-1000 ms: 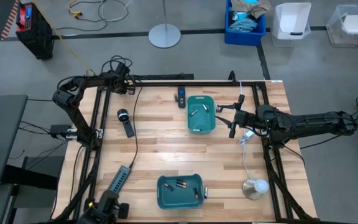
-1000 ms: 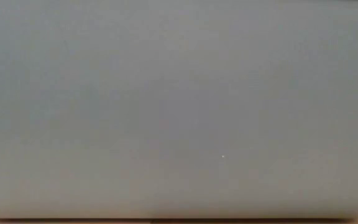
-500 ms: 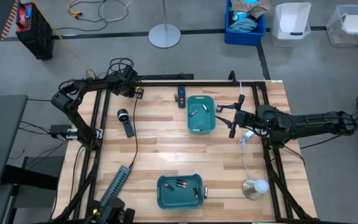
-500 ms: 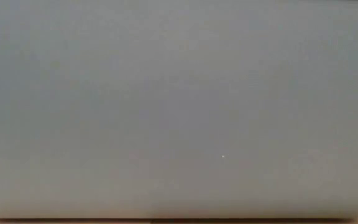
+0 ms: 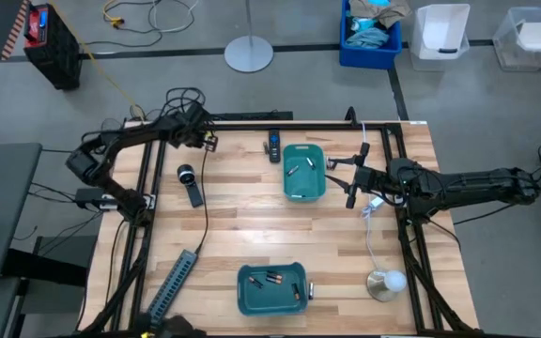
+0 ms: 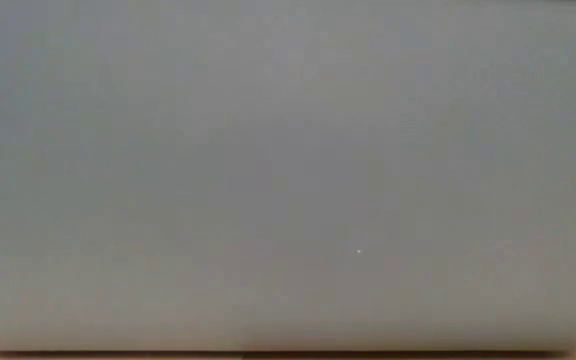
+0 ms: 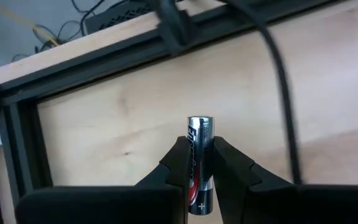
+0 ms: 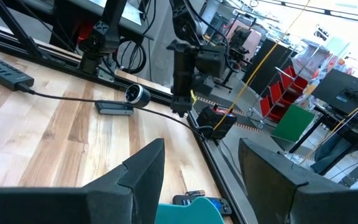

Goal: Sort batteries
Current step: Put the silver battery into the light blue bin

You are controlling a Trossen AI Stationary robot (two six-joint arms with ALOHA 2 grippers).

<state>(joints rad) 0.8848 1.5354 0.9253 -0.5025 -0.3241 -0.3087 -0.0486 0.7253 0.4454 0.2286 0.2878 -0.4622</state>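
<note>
— Left wrist view: what does the left hand [image 7: 199, 163] hold?
— An AA battery [image 7: 198, 163], pinched upright between its nearly closed fingers [image 7: 178, 163], above the bare wooden worktop [image 5: 252, 225] near the far left corner.
— And the right hand [image 5: 354, 176]?
— Partly open, holding nothing, beside the far teal bin [image 5: 304, 172].
— Other batteries?
— Some lie in that bin, some in the near teal bin [image 5: 271, 288].
</note>
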